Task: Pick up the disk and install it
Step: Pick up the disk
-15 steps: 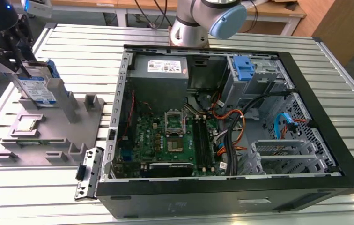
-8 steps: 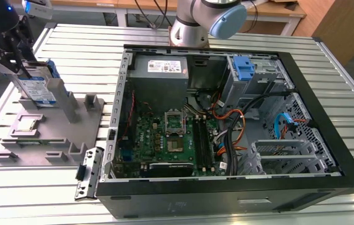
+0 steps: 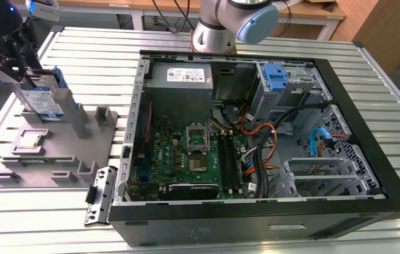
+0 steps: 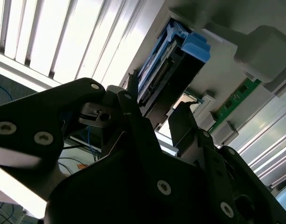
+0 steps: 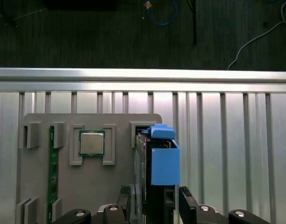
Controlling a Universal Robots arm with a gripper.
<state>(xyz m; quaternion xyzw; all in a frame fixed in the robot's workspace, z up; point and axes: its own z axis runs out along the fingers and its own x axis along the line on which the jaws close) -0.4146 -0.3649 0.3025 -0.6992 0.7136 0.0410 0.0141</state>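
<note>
The disk (image 3: 43,103) is a silver drive with a white-and-blue label and a blue bracket. It stands on edge in a slot of the grey fixture plate (image 3: 69,153) at the exterior view's left. My gripper (image 3: 25,78) hangs over its upper end. In both wrist views the gripper (image 5: 154,199) (image 4: 154,105) straddles the disk (image 5: 164,165) (image 4: 173,63), one dark finger (image 5: 125,198) on each flat side. Thin gaps still show beside the fingers, so the gripper reads as open. The disk rests in its slot.
An open computer case (image 3: 341,90) takes up the middle and right of the table, with a blue latch (image 3: 275,79) on its drive cage at the back. The fixture plate also carries a processor chip (image 5: 91,143) and a green memory stick (image 5: 51,172). A silver bracket (image 3: 98,196) lies by the case.
</note>
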